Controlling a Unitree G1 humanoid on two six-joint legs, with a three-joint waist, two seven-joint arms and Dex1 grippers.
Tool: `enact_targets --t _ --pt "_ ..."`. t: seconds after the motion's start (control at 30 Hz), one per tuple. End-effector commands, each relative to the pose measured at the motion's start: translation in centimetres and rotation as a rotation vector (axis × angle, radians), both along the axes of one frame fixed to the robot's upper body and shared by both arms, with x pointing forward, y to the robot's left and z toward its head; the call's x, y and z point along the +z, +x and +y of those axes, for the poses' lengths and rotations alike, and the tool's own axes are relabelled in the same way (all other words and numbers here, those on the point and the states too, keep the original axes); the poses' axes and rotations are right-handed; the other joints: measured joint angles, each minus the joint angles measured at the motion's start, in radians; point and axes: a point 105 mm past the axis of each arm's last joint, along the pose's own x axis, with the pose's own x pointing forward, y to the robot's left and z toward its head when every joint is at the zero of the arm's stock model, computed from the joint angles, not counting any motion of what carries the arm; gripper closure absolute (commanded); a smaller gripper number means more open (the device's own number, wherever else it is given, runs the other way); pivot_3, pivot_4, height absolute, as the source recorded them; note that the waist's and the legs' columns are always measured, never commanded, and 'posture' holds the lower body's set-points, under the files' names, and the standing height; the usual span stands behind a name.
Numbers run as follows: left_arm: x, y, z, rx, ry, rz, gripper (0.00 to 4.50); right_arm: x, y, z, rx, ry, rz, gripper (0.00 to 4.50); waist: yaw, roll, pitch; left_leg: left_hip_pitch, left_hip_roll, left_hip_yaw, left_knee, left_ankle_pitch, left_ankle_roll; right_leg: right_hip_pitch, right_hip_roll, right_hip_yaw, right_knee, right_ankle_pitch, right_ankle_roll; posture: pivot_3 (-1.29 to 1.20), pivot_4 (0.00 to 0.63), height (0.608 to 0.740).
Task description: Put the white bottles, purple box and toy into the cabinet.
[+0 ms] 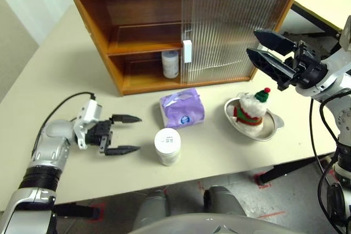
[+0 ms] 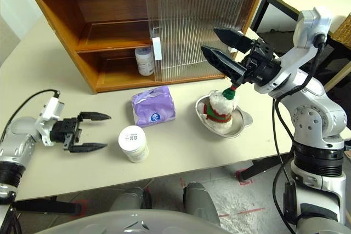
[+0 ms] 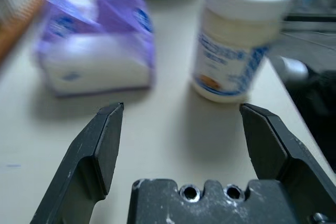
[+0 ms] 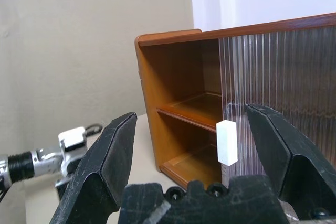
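- Large orange-brown wooden cabinet (image 1: 137, 26) with one shelf stands at the back of the beige table (image 1: 49, 86); its ribbed translucent sliding doors (image 1: 233, 31) cover the right half, white rectangular handle (image 1: 187, 51) at the door edge, left half open.
- One small white plastic bottle (image 1: 170, 64) with a wide white cap stands upright on the cabinet's lower level, just left of the handle.
- Second white bottle with pale label and blue print (image 1: 167, 146) stands upright on the table, well in front of the cabinet.
- Soft lilac packet with crinkled top and round white-and-blue logo (image 1: 182, 108) lies in front of the cabinet, between it and the second bottle, close to that bottle.
- Fluffy white plush toy with red-and-green band and green hat with red pompom (image 1: 252, 108) sits in a shallow silver metal dish (image 1: 271, 130), in front of the cabinet's right end.
- Left gripper (image 1: 126, 133): fingers spread wide, empty, low over the table, aimed at the second bottle, apart from it.
- Right gripper (image 1: 262, 46): fingers spread wide, empty, raised before the cabinet's right end, above the toy.
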Motion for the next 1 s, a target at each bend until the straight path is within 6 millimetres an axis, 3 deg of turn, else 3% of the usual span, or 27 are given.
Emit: enact_targets --t 0.03,0.43,1.0 --pt "-0.7 -0.6 -0.6 -0.061 0.024 -0.016 0.04 0.1 0.1 0.1 0.007 -0.012 0.001 0.0 0.001 0.0 0.0 -0.001 0.0 0.0 0.0 0.001 0.001 -0.001 0.0 0.0 0.0 0.0 0.0 -0.07 0.0 0.74" --pt "0.0 -0.5 -4.3 -0.141 -0.067 0.002 0.04 0.0 0.0 0.2 0.008 -0.013 0.003 0.0 -0.002 0.001 0.0 -0.002 0.0 0.001 0.003 0.002 0.003 0.0 0.006 0.0 0.001 0.002 0.002 -0.09 0.0 0.74" --pt "-0.7 -1.2 -6.1 -0.189 -0.107 0.068 0.04 0.0 -0.2 -0.2 -0.008 -0.029 0.007 0.0 -0.006 0.001 -0.001 -0.002 -0.001 0.001 0.012 0.002 0.004 0.002 0.008 0.001 0.003 0.002 0.003 -0.11 0.0 0.74"
